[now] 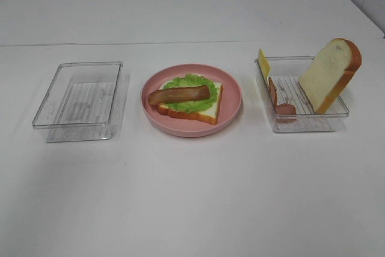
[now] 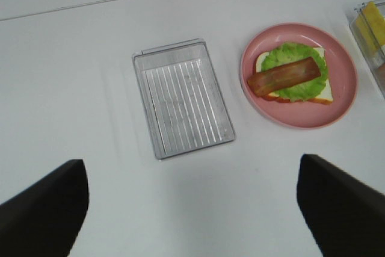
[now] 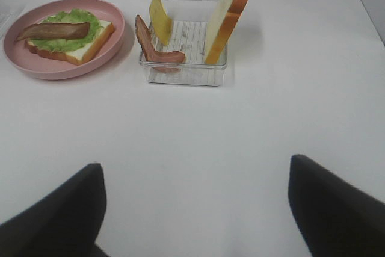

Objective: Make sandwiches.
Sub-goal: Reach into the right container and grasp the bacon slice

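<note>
Sandwich, half built, sits on the pink plate in the middle of the white table. It has one bread slice at the bottom, ruffled lettuce on that, and a bacon strip lying across the top.

Right of the plate a clear tray holds the second bread slice standing on edge. A yellow cheese slice is propped at the wall nearest the plate, and there is a spare bacon strip. From the high camera that spare strip is only a reddish smear. The right wrist camera shows it leaning up the plate-side wall, its end curled on the tray floor.

Another clear tray stands left of the plate, and the left wrist camera looks down onto its ribbed floor.

Only the wrist cameras catch the grippers. The left gripper and the right gripper both have their dark fingers spread wide, gripping nothing, up off the table.
</note>
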You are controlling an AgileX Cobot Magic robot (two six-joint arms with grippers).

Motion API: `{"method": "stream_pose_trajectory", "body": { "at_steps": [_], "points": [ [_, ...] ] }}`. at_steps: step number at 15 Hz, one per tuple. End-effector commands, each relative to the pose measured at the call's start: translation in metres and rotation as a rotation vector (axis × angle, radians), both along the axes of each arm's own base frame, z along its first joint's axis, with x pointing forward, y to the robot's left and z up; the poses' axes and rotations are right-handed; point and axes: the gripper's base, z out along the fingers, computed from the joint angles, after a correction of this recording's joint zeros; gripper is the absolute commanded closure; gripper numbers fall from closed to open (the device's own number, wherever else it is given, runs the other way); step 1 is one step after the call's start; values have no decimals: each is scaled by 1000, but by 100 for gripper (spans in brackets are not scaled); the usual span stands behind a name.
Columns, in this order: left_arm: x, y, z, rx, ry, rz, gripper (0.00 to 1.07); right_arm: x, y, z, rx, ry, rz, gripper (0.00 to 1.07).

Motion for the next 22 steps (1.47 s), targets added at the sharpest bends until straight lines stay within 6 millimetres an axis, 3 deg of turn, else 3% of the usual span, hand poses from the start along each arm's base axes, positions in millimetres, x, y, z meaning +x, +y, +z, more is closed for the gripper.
{"method": "stream_pose_trajectory", "body": {
  "at_steps": [1, 2, 3, 5, 12, 14, 18, 22],
  "points": [
    [-50, 14, -11, 5, 33, 11, 18, -1, 0, 0, -4, -19, -5, 29],
    [-57, 16, -16, 5, 32, 10, 18, -1, 0, 0, -4, -19, -5, 29],
    [-92, 25, -28, 8, 2, 5, 18, -1, 0, 0, -4, -19, -5, 29],
    [-126, 34, -44, 11, -32, -6, 18, -1, 0, 0, -4, -19, -5, 29],
    [-209, 56, -100, 13, -213, -45, 18, -1, 0, 0, -4, -19, -5, 29],
    [-224, 60, -118, 21, -285, -62, 18, -1, 0, 0, -4, -19, -5, 29],
    [-249, 67, -132, 6, -461, -69, 18, -1, 0, 0, -4, -19, -5, 29],
    [-236, 60, -152, -17, -465, -93, 18, -1, 0, 0, -6, -16, -6, 29]
  ]
}}
